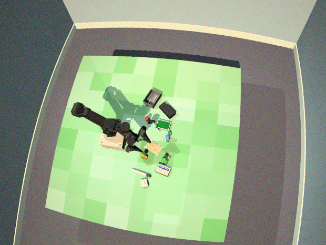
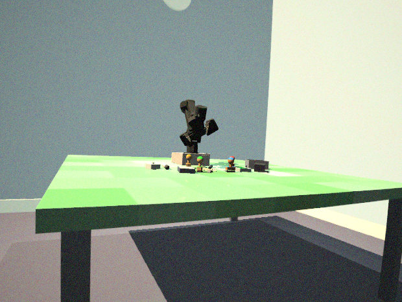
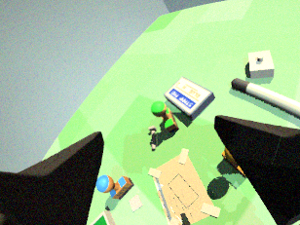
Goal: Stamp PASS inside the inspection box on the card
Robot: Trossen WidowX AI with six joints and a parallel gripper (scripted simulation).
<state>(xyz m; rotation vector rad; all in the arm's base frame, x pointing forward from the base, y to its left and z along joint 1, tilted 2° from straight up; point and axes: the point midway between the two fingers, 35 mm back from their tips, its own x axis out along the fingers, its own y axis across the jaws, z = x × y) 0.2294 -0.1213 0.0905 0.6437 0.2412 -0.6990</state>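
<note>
The card [image 1: 154, 147] [image 3: 187, 168] lies taped at its corners; its outlined inspection box [image 3: 188, 184] shows no print. An open green ink pad [image 1: 163, 124] [image 3: 101, 220] lies beyond the blue-knobbed stamp [image 1: 167, 137] [image 3: 104, 184]. A green-knobbed stamp [image 1: 164, 160] [image 2: 200, 159] [image 3: 158, 108], an orange-knobbed stamp [image 1: 144, 155] [image 2: 189, 157] and a red-knobbed stamp [image 1: 146, 118] also stand around. Which reads PASS cannot be told. My gripper [image 1: 146, 147] [image 3: 160, 130] is open and empty above the card area; its finger partly hides the orange stamp in the wrist view.
A case labelled as a stamp pad [image 1: 163, 169] [image 3: 189, 97] lies beside the green stamp. A marker [image 1: 141, 172] [image 3: 273, 97] and white block [image 1: 144, 182] [image 3: 261, 64] lie farther off. A grey open box [image 1: 144, 100] and black block [image 1: 167, 109] stand beyond the ink pad.
</note>
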